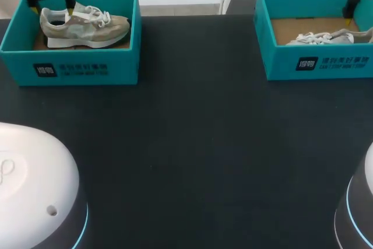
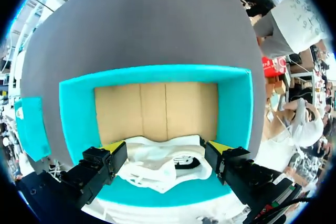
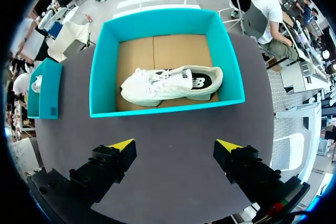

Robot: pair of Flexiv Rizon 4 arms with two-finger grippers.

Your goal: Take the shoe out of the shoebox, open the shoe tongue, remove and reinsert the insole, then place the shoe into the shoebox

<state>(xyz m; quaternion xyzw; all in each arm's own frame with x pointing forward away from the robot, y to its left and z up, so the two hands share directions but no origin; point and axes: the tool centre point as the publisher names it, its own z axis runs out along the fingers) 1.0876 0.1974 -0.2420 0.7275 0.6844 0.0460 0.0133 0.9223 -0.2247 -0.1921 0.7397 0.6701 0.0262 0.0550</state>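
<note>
A beige and grey sneaker (image 1: 84,25) stands upright in the left teal shoebox (image 1: 70,68). My left gripper (image 1: 53,11) hangs open over its heel end, one yellow tip on each side. In the left wrist view the open left gripper (image 2: 167,148) straddles the sneaker (image 2: 163,166) inside the shoebox (image 2: 157,74), without a clear pinch. A white sneaker (image 1: 326,38) lies in the right teal shoebox (image 1: 317,62). My right gripper (image 1: 349,16) is above that box's far right side. Seen from the right wrist, the right gripper (image 3: 175,145) is open and empty, well short of the white sneaker (image 3: 168,85) in its shoebox (image 3: 163,22).
The dark table (image 1: 192,144) stretches between the two boxes. The left shoebox (image 3: 47,90) also shows off to the side in the right wrist view. Both boxes have bare cardboard floors beside the shoes.
</note>
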